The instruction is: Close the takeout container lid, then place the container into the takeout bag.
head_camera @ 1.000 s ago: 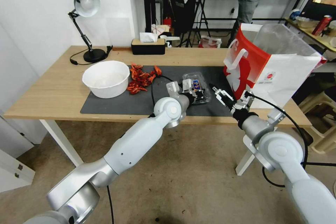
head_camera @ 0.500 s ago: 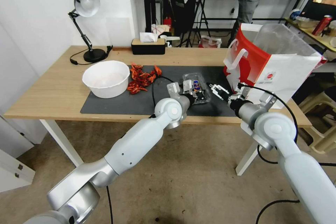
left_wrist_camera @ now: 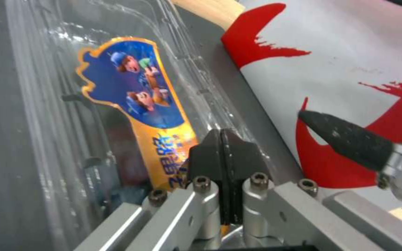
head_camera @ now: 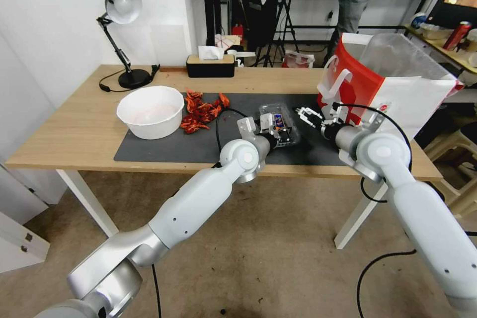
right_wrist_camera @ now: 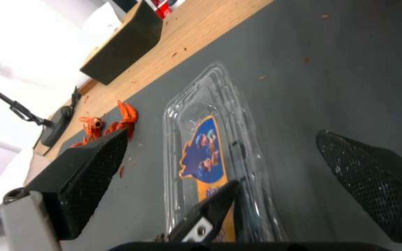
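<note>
Left pincer is sitting with its black tips pressed together on the near edge of the takeout container, which I'm seeing lying on the dark mat in the middle of the table. Its clear lid with the blue and orange label is lying flat under those tips. Right pincer is hovering just beside the container's right end, fingers spread wide apart, gripping nothing. Just behind it the takeout bag is standing upright on the table's right end.
</note>
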